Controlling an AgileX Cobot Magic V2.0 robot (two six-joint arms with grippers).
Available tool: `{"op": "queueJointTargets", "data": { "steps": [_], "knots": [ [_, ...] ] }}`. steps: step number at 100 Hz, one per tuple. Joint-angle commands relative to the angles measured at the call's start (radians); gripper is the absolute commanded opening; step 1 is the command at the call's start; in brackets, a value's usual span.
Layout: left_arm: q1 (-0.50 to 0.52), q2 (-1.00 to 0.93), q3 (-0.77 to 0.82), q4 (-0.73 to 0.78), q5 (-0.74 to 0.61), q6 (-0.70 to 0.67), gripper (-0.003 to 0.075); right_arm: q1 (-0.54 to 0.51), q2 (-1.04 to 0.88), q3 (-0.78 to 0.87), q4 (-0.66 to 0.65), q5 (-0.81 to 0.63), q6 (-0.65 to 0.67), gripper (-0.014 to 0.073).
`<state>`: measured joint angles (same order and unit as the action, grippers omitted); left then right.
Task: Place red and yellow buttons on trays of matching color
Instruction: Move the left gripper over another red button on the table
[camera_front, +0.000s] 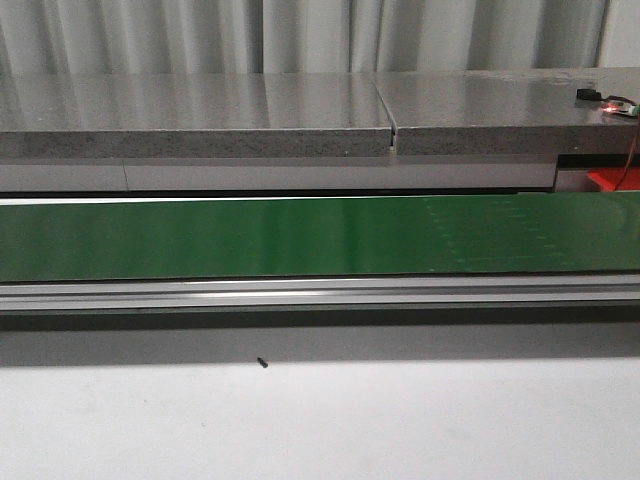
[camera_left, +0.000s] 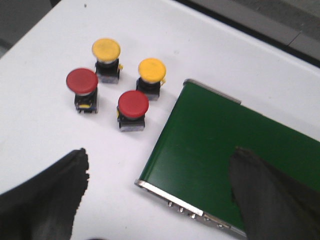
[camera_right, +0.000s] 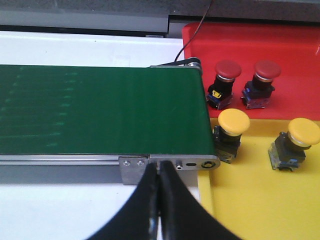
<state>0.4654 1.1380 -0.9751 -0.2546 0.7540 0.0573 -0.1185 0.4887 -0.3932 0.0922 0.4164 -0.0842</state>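
four buttons (camera_left: 114, 82) sit on the white worktop (camera_left: 45, 125) just beside the belt (camera_left: 235, 150), none gripped. left pincer (camera_left: 160, 195) gapes wide, right pincer (camera_right: 159, 200) clenched empty. they look light, rigid, slick-capped, so i'd grab the boxy base

Left tool (camera_left: 160, 195) black tapered fingers, right tool (camera_right: 159, 210) black

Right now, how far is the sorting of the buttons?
About half done. Two red buttons sit on the red tray and two yellow buttons on the yellow tray. Nothing is in hand: the left tool is open, the right tool shut on nothing. Two red and two yellow wait beside the belt.
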Motion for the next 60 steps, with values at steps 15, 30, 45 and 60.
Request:
{"op": "queueJointTargets", "data": {
  "steps": [15, 30, 45, 60],
  "knots": [
    [0.026, 0.207, -0.159, -0.015, 0.141, -0.015, 0.0566, 0.0, 0.0, -0.026, -0.006, -0.076, -0.004, -0.0067],
    [0.026, 0.355, -0.248, -0.015, 0.191, -0.018, 0.0566, 0.0, 0.0, -0.026, -0.006, -0.076, -0.004, -0.0067],
    [0.026, 0.464, -0.313, -0.015, 0.195, -0.034, 0.0566, 0.0, 0.0, -0.026, -0.006, -0.076, -0.004, -0.0067],
    [0.026, 0.561, -0.364, -0.015, 0.197, -0.041, 0.0566, 0.0, 0.0, -0.026, -0.006, -0.076, -0.004, -0.0067]
  ]
}}
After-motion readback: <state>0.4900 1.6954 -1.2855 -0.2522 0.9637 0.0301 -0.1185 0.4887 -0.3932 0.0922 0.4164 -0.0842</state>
